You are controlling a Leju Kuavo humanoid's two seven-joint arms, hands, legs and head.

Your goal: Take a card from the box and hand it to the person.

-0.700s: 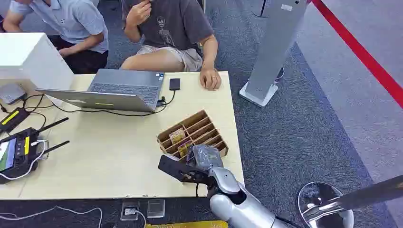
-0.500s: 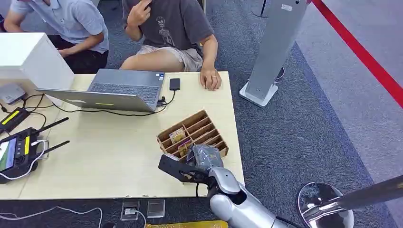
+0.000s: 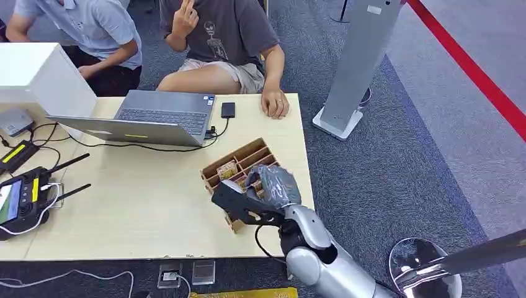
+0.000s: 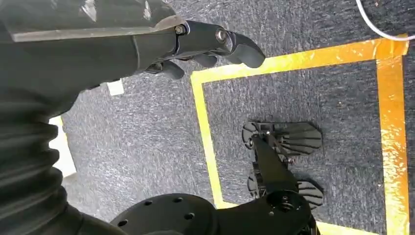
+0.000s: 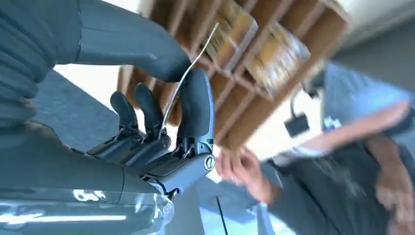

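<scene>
A brown slotted cardboard box (image 3: 248,153) stands near the table's right front edge, with gold-patterned cards (image 3: 227,169) in its slots. My right hand (image 3: 263,192) hovers over the box's near half and hides part of it. In the right wrist view this hand (image 5: 161,127) pinches a thin card (image 5: 199,58), seen edge-on, between thumb and finger, just off the box (image 5: 254,98). A person in a dark shirt (image 3: 232,28) sits across the table, one hand (image 3: 275,104) resting on the tabletop. My left hand (image 4: 205,41) hangs over the floor, fingers loosely apart and holding nothing.
An open laptop (image 3: 155,117) and a small black device on a cable lie beyond the box. A remote controller (image 3: 22,200) with cables sits at the left, a white case (image 3: 37,74) behind it. A second person (image 3: 93,31) sits far left. A grey pillar (image 3: 360,62) stands right of the table.
My right hand has risen and moved farther over the box. The box has shifted a little to the left and away. The seated person's raised hand has moved slightly down and to the right.
</scene>
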